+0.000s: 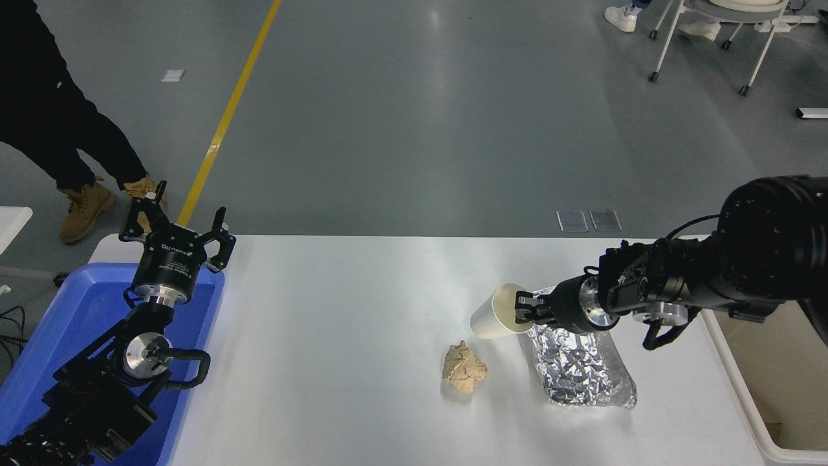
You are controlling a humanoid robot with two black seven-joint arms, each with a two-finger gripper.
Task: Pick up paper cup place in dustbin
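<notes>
This looks like a robot test hall: a wide grey painted floor (414, 116) with a yellow line (226, 116), a white table (336, 362), a wheeled chair (718, 32) far right, and two black arms.

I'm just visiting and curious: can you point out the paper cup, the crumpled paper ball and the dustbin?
paper cup (490, 318): head view, on its white outer side wall.
crumpled paper ball (464, 367): head view, on its tan middle.
dustbin (744, 398): head view, on its off-white left rim.
</notes>
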